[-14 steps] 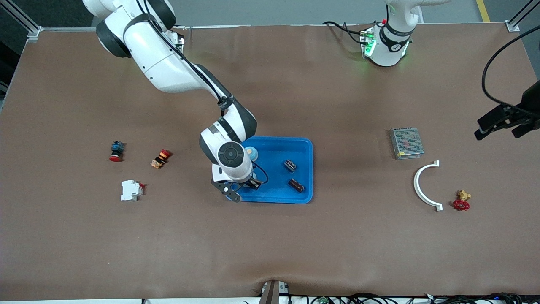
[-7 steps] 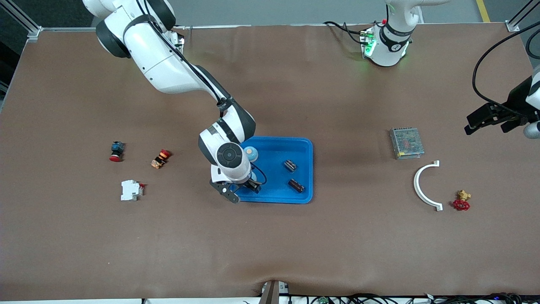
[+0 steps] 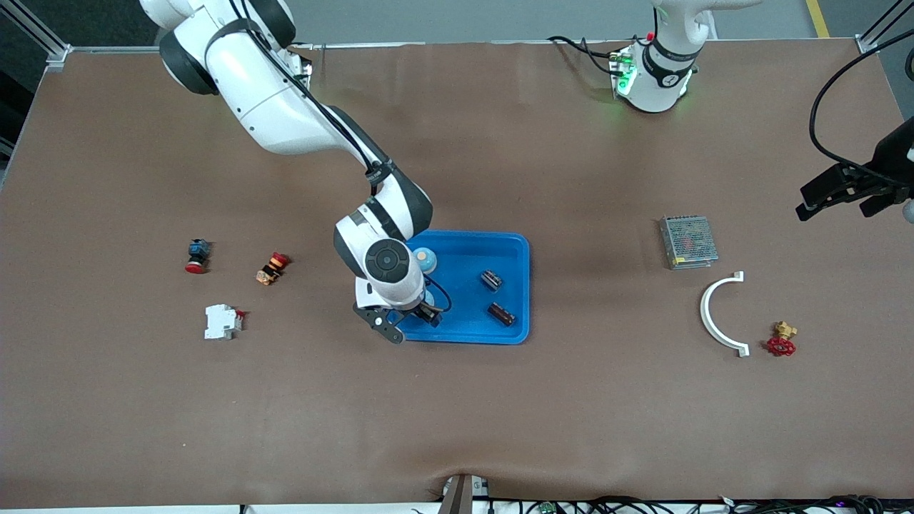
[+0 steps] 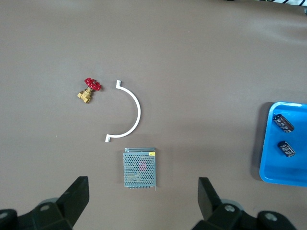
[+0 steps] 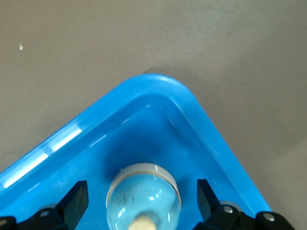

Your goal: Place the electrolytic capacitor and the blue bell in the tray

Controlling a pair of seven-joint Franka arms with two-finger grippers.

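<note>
The right hand (image 5: 139, 203) has lifted slightly, fingers apart around the blue bell (image 5: 143, 201) in the tray (image 3: 510, 246), bell partly cut off; the left hand (image 4: 143, 201) waits, spread wide.

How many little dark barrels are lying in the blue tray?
2: one capacitor and another capacitor nearer the front camera, both in the tray toward its left-arm end. The right arm may hide more.

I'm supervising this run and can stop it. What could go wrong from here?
1. The blue bell sits between the right gripper's open fingers near the tray's corner rim; a skewed lift might clip and tip it.
2. Those fingers hang low and could nudge the tray.
The left gripper waits open over the table's left-arm end.
</note>
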